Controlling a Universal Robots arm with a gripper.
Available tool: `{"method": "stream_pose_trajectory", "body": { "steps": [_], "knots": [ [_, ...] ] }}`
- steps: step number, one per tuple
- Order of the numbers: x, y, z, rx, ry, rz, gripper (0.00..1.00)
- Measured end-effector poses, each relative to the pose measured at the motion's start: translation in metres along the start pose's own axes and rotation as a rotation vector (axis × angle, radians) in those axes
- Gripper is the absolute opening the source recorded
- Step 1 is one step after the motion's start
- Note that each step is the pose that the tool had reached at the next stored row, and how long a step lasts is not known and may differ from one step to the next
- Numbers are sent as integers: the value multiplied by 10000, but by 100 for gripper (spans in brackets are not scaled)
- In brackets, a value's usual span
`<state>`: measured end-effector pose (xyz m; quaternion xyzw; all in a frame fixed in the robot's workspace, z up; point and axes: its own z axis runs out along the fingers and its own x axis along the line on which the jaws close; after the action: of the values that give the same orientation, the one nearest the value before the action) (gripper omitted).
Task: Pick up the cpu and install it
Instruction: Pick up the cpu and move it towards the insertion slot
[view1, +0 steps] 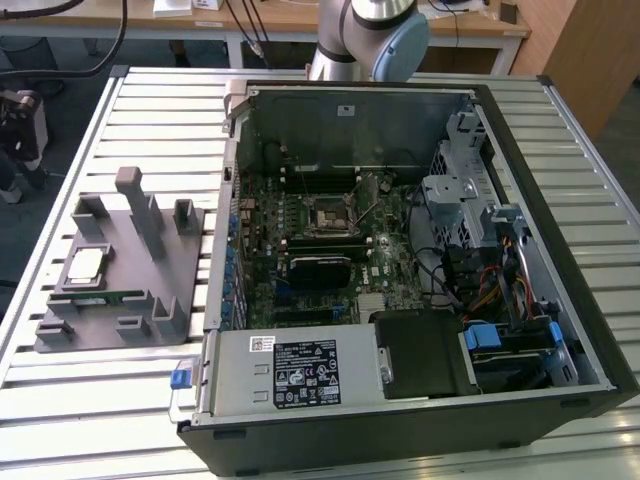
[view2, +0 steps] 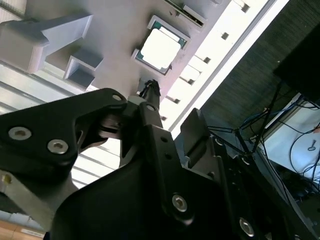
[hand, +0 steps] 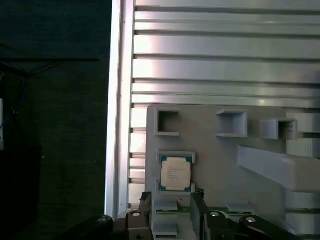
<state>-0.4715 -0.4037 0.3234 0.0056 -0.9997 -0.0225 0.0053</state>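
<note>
The cpu (view1: 85, 265) is a small flat square chip with a pale silver top. It lies in a shallow pocket of the grey plastic fixture (view1: 140, 290) at the exterior view's left. In the first wrist view the cpu (hand: 175, 174) lies flat just beyond my gripper (hand: 171, 201). The gripper is open, its two dark fingers (hand: 145, 210) stand apart with nothing between them, and they hang above the fixture (hand: 220, 165) without touching the chip. The second wrist view shows the cpu (view2: 161, 49) past one dark finger (view2: 151, 100).
An open computer case (view1: 400, 260) lies on the slatted metal table (view1: 160, 120), with the motherboard's square socket (view1: 330, 215) near its middle. A thin green memory stick (view1: 118, 296) rests in the fixture beside the cpu. The table's edge (hand: 120, 150) runs close to the fixture.
</note>
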Motion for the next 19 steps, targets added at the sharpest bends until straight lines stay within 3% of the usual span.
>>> {"method": "stream_pose_trajectory", "body": {
  "steps": [4, 19],
  "knots": [
    [-2, -4, 73, 3, 4, -87, 59],
    [-4, -15, 320, 0, 9, -183, 59]
  ]
}}
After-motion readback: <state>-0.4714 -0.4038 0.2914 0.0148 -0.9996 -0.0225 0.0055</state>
